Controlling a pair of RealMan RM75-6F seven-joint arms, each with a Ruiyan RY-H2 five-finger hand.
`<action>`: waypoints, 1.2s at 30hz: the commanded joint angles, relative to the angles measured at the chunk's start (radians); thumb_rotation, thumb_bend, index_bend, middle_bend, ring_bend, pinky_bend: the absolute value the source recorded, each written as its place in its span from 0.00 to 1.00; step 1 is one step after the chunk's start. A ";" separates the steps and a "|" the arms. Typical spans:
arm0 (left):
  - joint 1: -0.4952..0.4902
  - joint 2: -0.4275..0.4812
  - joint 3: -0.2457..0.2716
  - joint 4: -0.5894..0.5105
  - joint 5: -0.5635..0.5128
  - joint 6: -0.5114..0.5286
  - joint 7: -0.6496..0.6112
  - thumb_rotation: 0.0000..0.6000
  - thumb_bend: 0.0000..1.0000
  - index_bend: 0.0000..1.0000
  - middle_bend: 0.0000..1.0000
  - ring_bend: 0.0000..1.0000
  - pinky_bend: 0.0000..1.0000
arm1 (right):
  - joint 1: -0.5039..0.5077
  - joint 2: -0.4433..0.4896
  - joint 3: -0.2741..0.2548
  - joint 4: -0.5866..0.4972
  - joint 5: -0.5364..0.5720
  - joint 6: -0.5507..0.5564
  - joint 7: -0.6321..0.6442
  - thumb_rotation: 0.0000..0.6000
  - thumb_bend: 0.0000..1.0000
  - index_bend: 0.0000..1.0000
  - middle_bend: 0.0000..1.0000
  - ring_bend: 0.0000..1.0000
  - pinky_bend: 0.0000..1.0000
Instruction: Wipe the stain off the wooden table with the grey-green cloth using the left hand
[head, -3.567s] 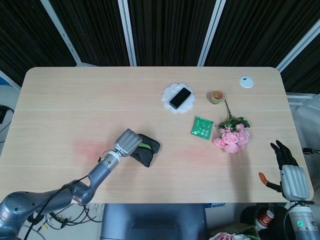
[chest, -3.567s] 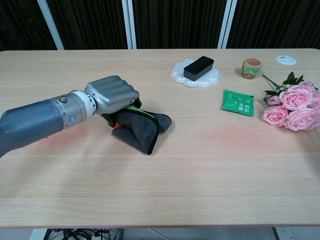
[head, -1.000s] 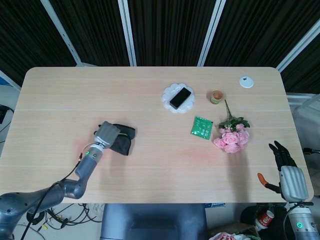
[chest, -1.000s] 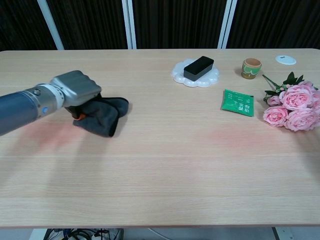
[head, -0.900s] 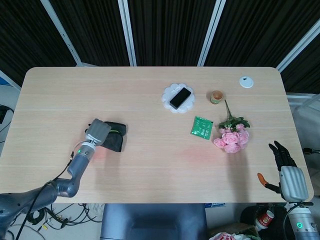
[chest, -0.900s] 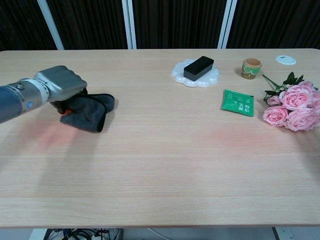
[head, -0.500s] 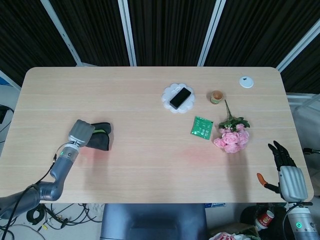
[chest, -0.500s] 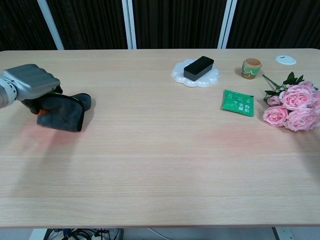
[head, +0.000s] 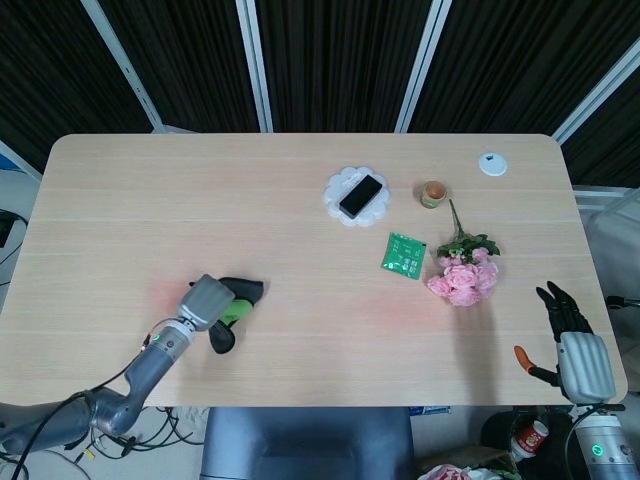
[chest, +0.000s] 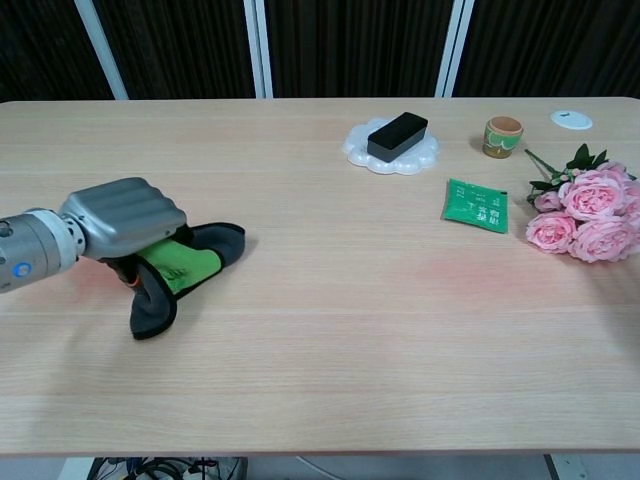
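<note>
Left hand (chest: 122, 230) fingers grip the bunched cloth (chest: 180, 265); only the head view shows the right hand (head: 574, 343), fingers spread.

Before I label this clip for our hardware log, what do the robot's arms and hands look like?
The left hand has a ribbed silver-grey metal back, dark fingers and a round white wrist ring on a blue-grey tubular arm trailing black cables. The right hand has the same silver back, black fingers, an orange-tipped thumb and a green light below.
</note>
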 joint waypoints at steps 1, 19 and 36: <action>-0.014 -0.035 -0.002 -0.023 0.014 0.000 0.025 1.00 0.61 0.72 0.73 0.63 0.70 | 0.000 0.000 -0.001 0.000 -0.002 0.001 -0.001 1.00 0.22 0.00 0.00 0.00 0.19; -0.153 -0.155 -0.253 0.155 -0.124 0.023 0.132 1.00 0.59 0.70 0.71 0.62 0.70 | -0.001 0.002 0.003 0.001 -0.001 0.005 0.009 1.00 0.22 0.00 0.00 0.00 0.19; -0.137 -0.082 -0.339 0.239 -0.342 0.067 0.228 1.00 0.10 0.08 0.04 0.06 0.18 | 0.000 0.002 0.001 -0.004 0.000 0.001 0.001 1.00 0.22 0.00 0.00 0.00 0.19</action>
